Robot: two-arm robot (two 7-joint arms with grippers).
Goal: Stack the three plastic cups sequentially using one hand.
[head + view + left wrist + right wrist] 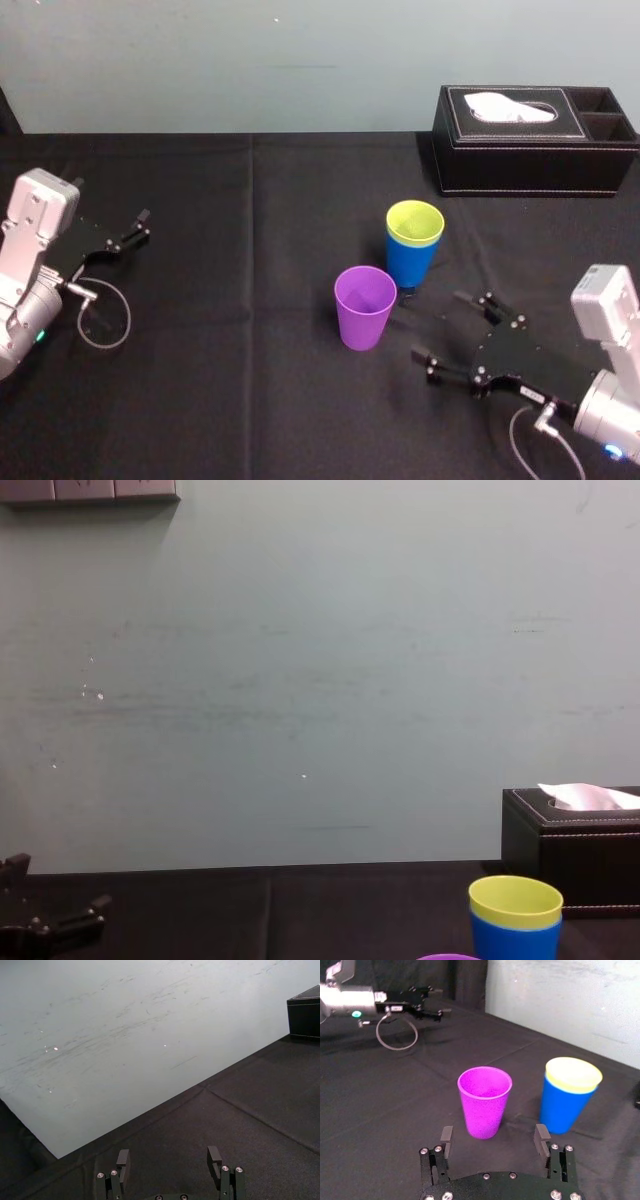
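Yellow-green cup (415, 222) nested inside blue cup (410, 264), pair upright on desk (240, 400). Purple cup (364, 308) upright, alone, just beside pair, nearer robot. Right hand (440, 325) low near purple cup, released, holding nothing. Left hand (168, 1154) parked far left, released. Black tissue box (530, 150) behind cups.

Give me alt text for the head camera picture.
The yellow-green cup is nested in the blue cup, with the purple cup upright beside them on a black table. The open right gripper sits near them; the left gripper is parked far left.
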